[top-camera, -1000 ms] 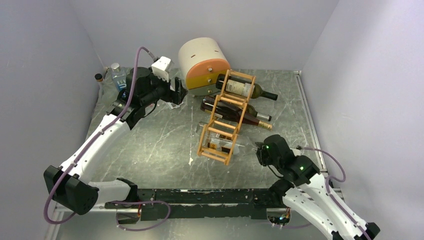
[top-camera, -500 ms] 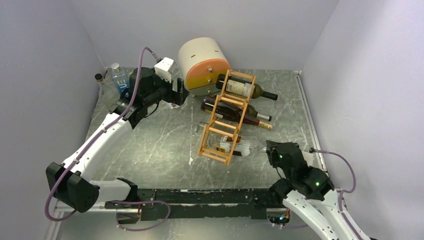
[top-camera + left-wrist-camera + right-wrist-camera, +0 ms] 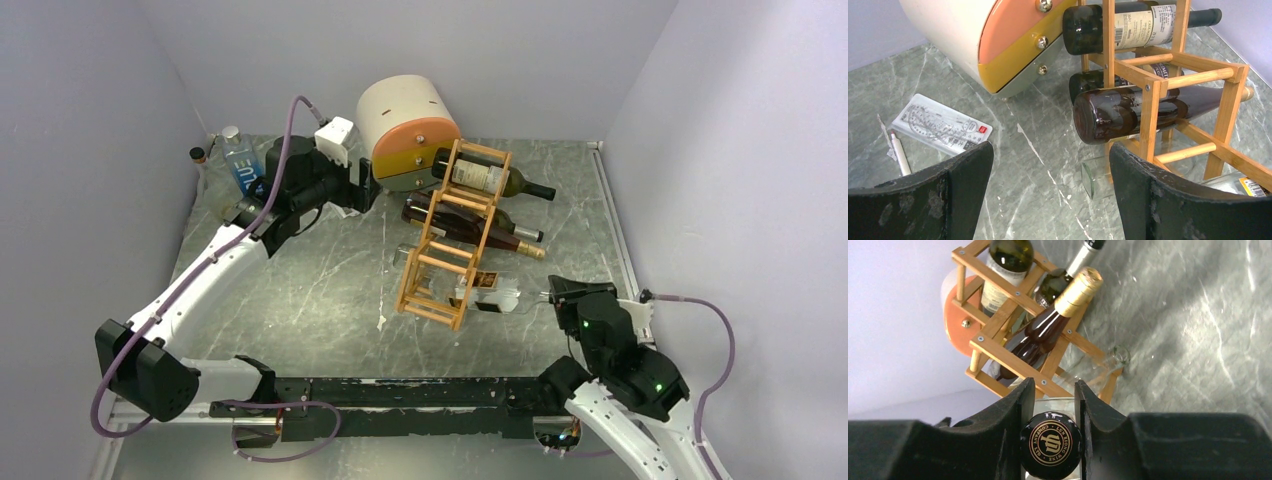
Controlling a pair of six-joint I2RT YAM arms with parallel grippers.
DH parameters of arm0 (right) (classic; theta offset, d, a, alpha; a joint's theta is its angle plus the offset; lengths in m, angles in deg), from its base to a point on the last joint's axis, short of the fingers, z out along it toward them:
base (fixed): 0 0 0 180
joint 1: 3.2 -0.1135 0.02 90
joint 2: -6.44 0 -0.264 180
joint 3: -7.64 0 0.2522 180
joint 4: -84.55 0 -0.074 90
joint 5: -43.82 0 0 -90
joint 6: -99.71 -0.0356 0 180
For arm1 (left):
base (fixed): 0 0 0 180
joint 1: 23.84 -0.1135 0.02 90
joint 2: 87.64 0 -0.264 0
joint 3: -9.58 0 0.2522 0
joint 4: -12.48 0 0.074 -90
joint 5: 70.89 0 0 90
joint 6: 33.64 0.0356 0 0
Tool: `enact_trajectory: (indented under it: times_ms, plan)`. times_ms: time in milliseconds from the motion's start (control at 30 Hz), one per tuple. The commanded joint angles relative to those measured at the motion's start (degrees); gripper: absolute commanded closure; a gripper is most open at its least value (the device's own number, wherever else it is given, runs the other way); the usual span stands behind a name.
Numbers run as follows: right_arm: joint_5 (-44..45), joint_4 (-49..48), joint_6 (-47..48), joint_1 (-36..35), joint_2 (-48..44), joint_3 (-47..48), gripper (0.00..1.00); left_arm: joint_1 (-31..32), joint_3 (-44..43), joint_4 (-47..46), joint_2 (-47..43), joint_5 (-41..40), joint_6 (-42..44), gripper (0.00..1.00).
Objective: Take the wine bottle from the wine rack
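At the bottom tier of the wine rack (image 3: pixel 1154 100) | wine bottle (image 3: pixel 1051 444) neck is clamped by right end effector (image 3: pixel 1053 390) | left end effector (image 3: pixel 1050 150) is spread open.

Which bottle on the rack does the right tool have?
The clear glass bottle with the black cap, lowest tier of the light wooden rack; the right tool is shut on its neck. The three dark glass bottles sit higher.

The marbled bench (image 3: pixel 300 290) carried the wine rack (image 3: pixel 437 262) near its middle, with a cream-and-orange drawer box (image 3: pixel 400 115) just behind it. A clear packet of rulers (image 3: pixel 940 131) and a pen (image 3: pixel 899 152) lay flat near the box; a water bottle (image 3: pixel 239 158) stood at the far left corner
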Motion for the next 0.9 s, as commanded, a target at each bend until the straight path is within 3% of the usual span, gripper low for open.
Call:
enact_trajectory:
  times_ms: [0, 100, 367, 600, 867]
  plan:
    - [7.2, -6.6, 15.48, -0.28, -1.2, 5.06, 1.0, 0.77, -0.83, -0.68, 0.55, -1.23, 0.91, 0.11]
    - [8.43, -8.49, 22.56, -0.23, 0.58, 8.64, 1.0, 0.9, -1.14, -0.39, 0.96, -1.14, 0.89, 0.11]
    - [10.58, -12.9, 30.76, -0.25, 3.49, 13.37, 1.0, 1.27, -0.97, -0.51, 0.62, -1.76, 1.08, 0.11]
    - [10.97, -7.63, 19.45, -0.59, 0.7, 7.72, 1.0, 1.67, -1.06, -0.46, 0.75, -0.65, 1.0, 0.1]
    - [10.37, -2.65, 12.11, -0.73, -2.07, 0.81, 1.0, 9.21, -1.98, -0.76, 3.92, 13.24, 2.3, 0.05]
